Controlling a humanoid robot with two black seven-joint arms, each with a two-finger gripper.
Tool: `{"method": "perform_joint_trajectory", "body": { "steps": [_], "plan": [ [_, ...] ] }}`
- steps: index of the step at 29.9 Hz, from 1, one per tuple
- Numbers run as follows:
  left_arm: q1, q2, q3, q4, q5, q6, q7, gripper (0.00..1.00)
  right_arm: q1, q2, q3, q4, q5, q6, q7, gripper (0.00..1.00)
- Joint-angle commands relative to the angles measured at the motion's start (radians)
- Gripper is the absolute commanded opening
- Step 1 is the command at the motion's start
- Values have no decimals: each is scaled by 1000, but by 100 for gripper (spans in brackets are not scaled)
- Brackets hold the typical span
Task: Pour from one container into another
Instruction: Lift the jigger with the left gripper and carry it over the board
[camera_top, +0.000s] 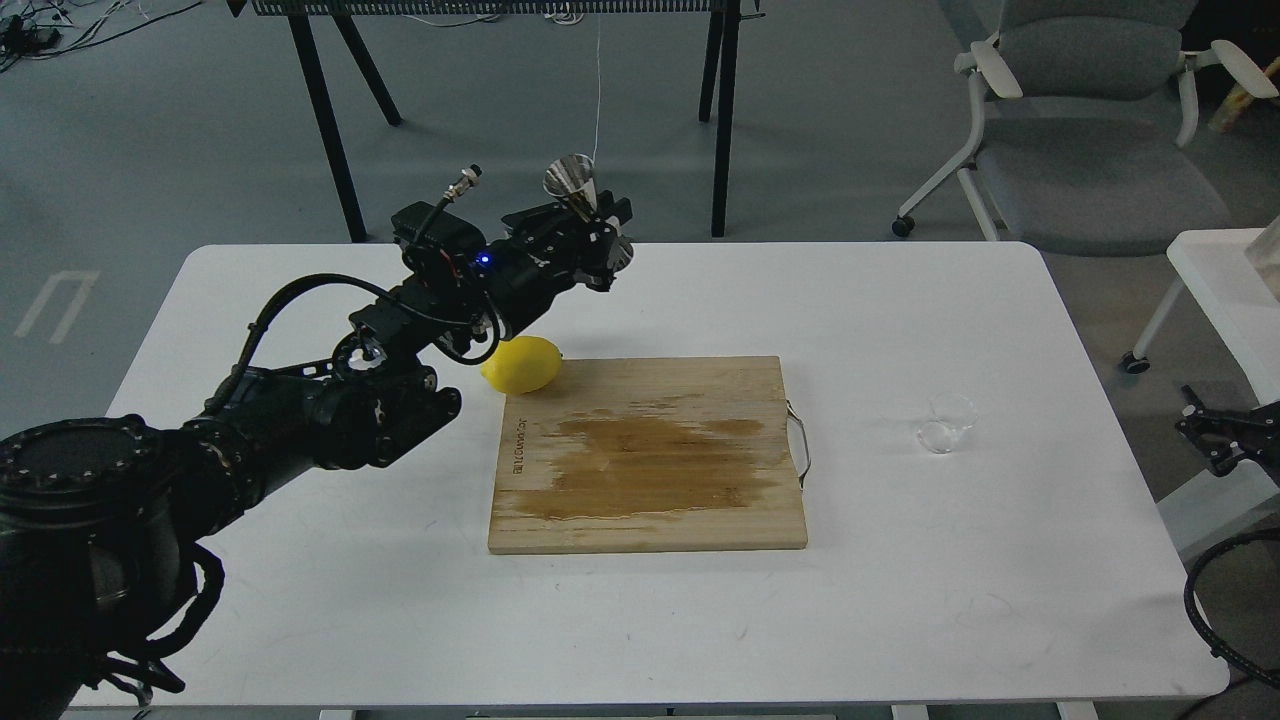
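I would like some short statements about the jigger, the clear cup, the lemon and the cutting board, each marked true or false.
1. The left gripper holds the steel jigger above the table. True.
2. The small clear cup stands on the cutting board. False: it stands on the table, to the right of the board.
3. The lemon lies at the board's far left corner. True.
4. The right gripper holds the cup. False: it is at the right edge, apart from the cup.
5. The board's surface is wet-stained. True.
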Motion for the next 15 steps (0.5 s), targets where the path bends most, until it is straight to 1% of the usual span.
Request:
{"method": "perform_joint_trajectory", "body": {
  "steps": [1, 9, 15],
  "plan": [
    [45, -32, 27, 3, 19, 0, 0, 12, 1, -1, 1, -1, 0, 0, 0, 99],
    [126, -32, 30, 7, 22, 0, 0, 12, 2, -1, -1, -3, 0, 0, 0, 99],
    [163, -32, 34, -20, 50, 0, 0, 12, 1, -1, -1, -3, 0, 0, 0, 99]
  ]
}}
